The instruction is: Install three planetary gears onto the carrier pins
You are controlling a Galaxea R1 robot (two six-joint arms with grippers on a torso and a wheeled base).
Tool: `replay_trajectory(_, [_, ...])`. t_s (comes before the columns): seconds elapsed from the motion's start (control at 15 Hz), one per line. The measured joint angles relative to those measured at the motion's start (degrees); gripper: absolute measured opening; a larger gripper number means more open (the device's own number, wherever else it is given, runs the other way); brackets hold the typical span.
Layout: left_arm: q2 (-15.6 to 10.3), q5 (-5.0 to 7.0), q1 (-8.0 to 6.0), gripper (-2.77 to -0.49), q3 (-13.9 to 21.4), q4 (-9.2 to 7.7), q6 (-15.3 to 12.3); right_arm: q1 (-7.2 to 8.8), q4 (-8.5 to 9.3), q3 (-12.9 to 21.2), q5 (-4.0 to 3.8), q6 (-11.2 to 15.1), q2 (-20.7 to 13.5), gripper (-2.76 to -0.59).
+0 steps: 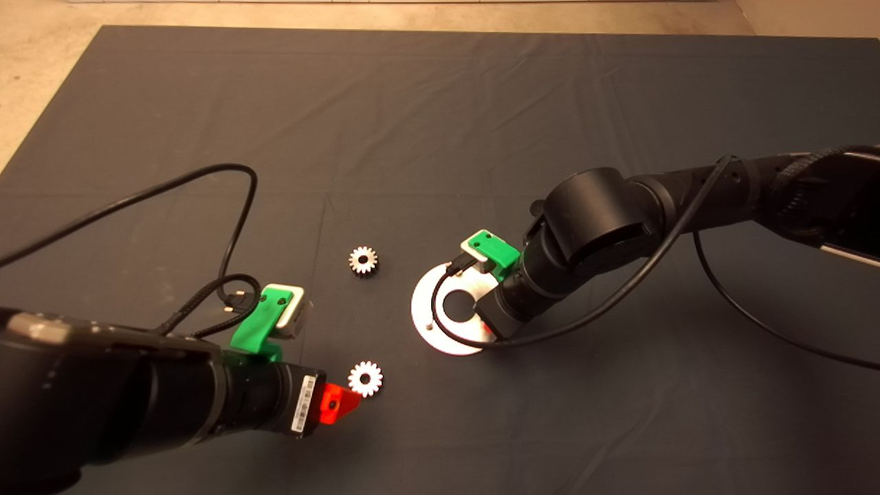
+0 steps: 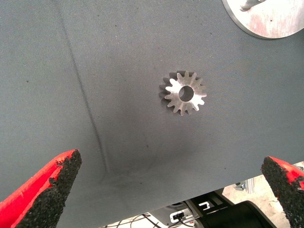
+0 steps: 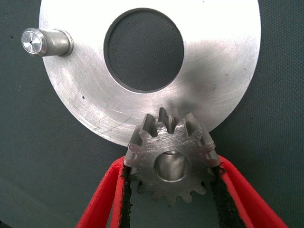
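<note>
The silver disc (image 1: 425,309) lies right of the mat's middle, partly under my right arm. One carrier pin (image 3: 45,41) stands on the disc (image 3: 223,61); the other pins are hidden. My right gripper (image 3: 171,164) is shut on a planetary gear (image 3: 164,152) and holds it over the disc's rim. Two more gears lie flat on the mat: one (image 1: 363,260) left of the disc, one (image 1: 365,378) nearer the front. My left gripper (image 2: 166,190) is open, low over the mat, with the front gear (image 2: 184,93) just beyond its fingertips (image 2: 47,190).
Black cables (image 1: 234,206) loop over the mat behind the left arm. The right arm's cable (image 1: 619,289) hangs across the disc's front edge. Bare floor (image 1: 41,41) shows past the mat's far left corner. The disc's edge with a pin also shows in the left wrist view (image 2: 270,19).
</note>
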Motion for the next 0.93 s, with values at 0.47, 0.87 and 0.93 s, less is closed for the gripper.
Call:
replay_trajectory(0.47, [0.00, 0.00, -0.01, -0.50, 0.00, 0.00, 0.00, 0.00, -0.02, 0.00, 0.01, 0.00, -0.02, -2.37])
replay_trajectory(0.87, [0.01, 0.01, 0.00, -0.50, 0.00, 0.00, 0.00, 0.00, -0.11, -0.02, 0.20, 0.00, -0.50, -2.37])
replay_trajectory(0.93, [0.01, 0.00, 0.00, -0.50, 0.00, 0.00, -0.02, 0.00, -0.11, -0.02, 0.17, 0.00, -0.58, -2.37])
